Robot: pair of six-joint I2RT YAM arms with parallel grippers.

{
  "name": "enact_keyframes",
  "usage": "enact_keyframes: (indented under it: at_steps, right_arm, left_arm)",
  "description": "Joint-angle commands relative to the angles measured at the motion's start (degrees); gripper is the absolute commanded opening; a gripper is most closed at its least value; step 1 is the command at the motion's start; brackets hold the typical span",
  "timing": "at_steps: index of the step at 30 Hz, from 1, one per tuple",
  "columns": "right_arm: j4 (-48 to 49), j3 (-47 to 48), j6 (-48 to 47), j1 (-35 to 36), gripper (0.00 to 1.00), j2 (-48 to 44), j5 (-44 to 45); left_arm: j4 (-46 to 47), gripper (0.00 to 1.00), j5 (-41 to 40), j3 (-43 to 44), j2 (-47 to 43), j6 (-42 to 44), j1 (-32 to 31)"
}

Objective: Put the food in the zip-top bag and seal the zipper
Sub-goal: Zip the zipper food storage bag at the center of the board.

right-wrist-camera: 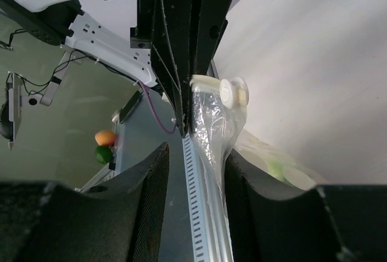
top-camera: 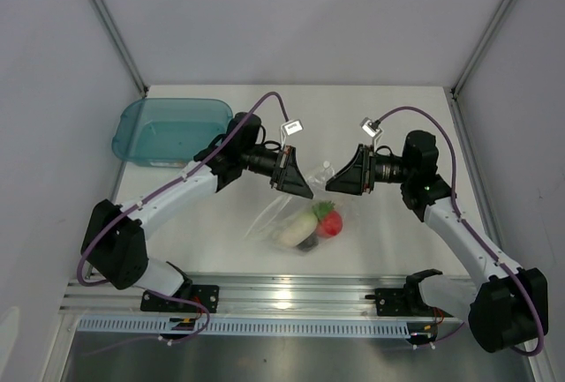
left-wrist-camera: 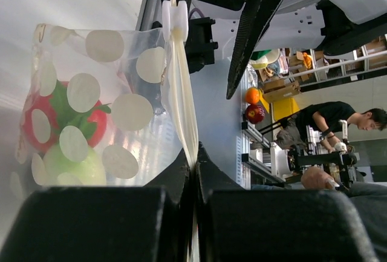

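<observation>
The zip-top bag (top-camera: 284, 219) hangs between my two grippers, its lower part clear of the table. Inside it lie the white radish (top-camera: 297, 229), the red tomato (top-camera: 330, 224) and a dark piece (top-camera: 310, 243). My left gripper (top-camera: 306, 191) is shut on the zipper (left-wrist-camera: 181, 86), pinching that top edge (left-wrist-camera: 195, 156). A white slider (left-wrist-camera: 175, 17) sits at the strip's far end. My right gripper (right-wrist-camera: 196, 156) faces the left one with its jaws open. The bag's top edge (right-wrist-camera: 211, 126) runs through the gap, against one finger (right-wrist-camera: 245, 180). The slider (right-wrist-camera: 233, 92) lies just beyond these fingertips.
A translucent teal tray (top-camera: 132, 131) stands at the back left of the table. The metal rail (top-camera: 291, 294) with both arm bases runs along the near edge. Grey walls close in the left, right and back.
</observation>
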Motion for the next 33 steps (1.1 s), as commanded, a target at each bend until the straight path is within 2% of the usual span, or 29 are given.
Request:
enact_keyframes:
  at_steps: [1,6,8,9,11,12,15,16,18,19,20,22,25,33]
  right_arm:
    - [4.28,0.07,1.99,0.65,0.42,-1.02,-1.64]
    - [10.51,-0.63,4.36,2.05,0.39,0.56,-1.39]
    - [11.04,-1.07,4.27,2.32,0.26,1.18,-0.77]
    - [11.74,-1.07,4.53,2.41,0.16,1.70,-0.77]
    - [12.45,-1.42,4.97,2.58,0.07,2.23,-0.77]
    - [12.54,-1.43,5.06,2.67,0.00,2.41,-0.77]
    - [12.63,-1.43,4.98,3.02,0.00,2.15,-0.68]
    - [12.45,-1.43,4.80,3.28,0.00,1.62,-0.50]
    - [9.04,-0.73,2.79,3.64,0.00,1.09,0.63]
    - [7.37,-0.46,1.91,3.81,0.00,0.83,1.51]
    - [4.14,-0.20,1.20,4.33,0.00,0.22,3.00]
    - [0.96,0.50,-0.90,5.13,0.00,-0.40,4.24]
    - [-6.25,2.00,-3.19,7.23,0.00,-1.89,8.54]
    - [-12.85,4.02,0.22,12.94,0.00,-5.93,17.50]
  left_arm:
    - [7.28,0.01,3.22,-1.25,-2.80,-3.23,0.07]
    - [9.75,0.01,3.76,-4.15,-4.29,-3.15,-0.20]
    - [9.83,0.00,3.32,-4.77,-5.08,-3.50,-0.29]
    - [9.92,0.01,3.14,-5.73,-5.35,-3.76,-0.37]
    - [9.14,0.01,2.88,-5.91,-6.05,-3.59,-0.46]
    - [8.70,0.01,2.79,-5.92,-6.14,-3.16,-0.55]
    - [6.51,0.01,2.78,-5.83,-6.14,-2.28,-0.72]
    - [6.06,0.08,2.70,-5.48,-6.23,-1.92,-0.72]
    - [3.34,0.33,1.13,-5.30,-6.66,-0.35,-0.72]
    - [2.37,0.41,0.51,-5.13,-6.93,0.18,-0.72]
    - [2.28,0.54,0.33,-5.21,-7.71,0.45,-0.64]
    - [2.19,0.74,-1.16,-5.21,-8.51,0.54,-0.72]
    - [-0.70,0.89,-6.60,-3.81,-10.44,1.94,-0.72]
    - [-5.45,0.87,-19.70,1.81,-14.49,7.03,-0.90]
